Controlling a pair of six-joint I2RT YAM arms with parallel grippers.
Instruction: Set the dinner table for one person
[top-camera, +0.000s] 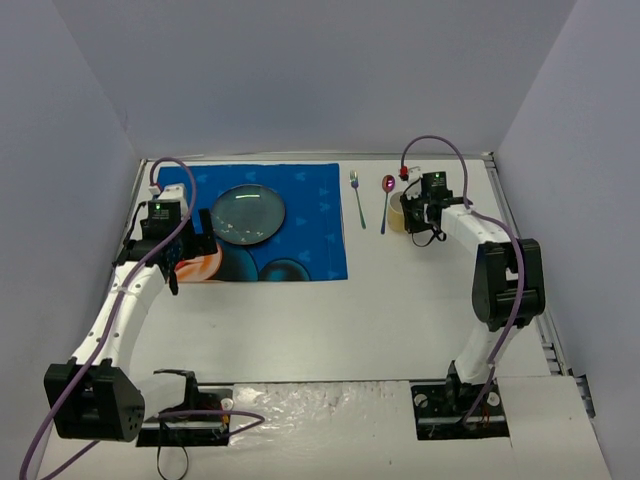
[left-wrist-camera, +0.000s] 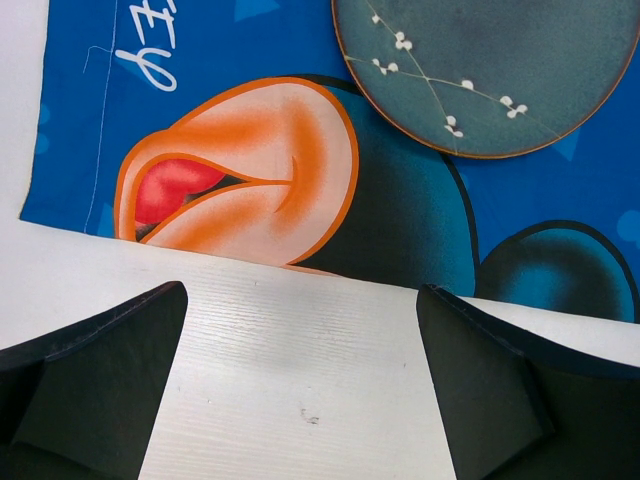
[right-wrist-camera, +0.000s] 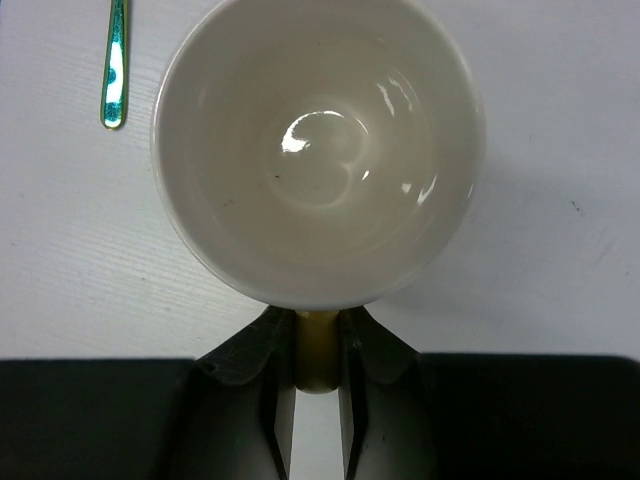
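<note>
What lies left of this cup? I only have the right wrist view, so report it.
Observer: A spoon lies just left of the cup, with a fork beyond it, both on the bare dinner table.
Operator: Now tell me where the plate is.
Observer: The plate sits on the blue mat, farther left.

left arm (top-camera: 125, 300) reaches forward with jaws wide apart; right arm (top-camera: 474, 228) stretches forward, jaws pinching a cup's (right-wrist-camera: 318, 150) handle.
</note>
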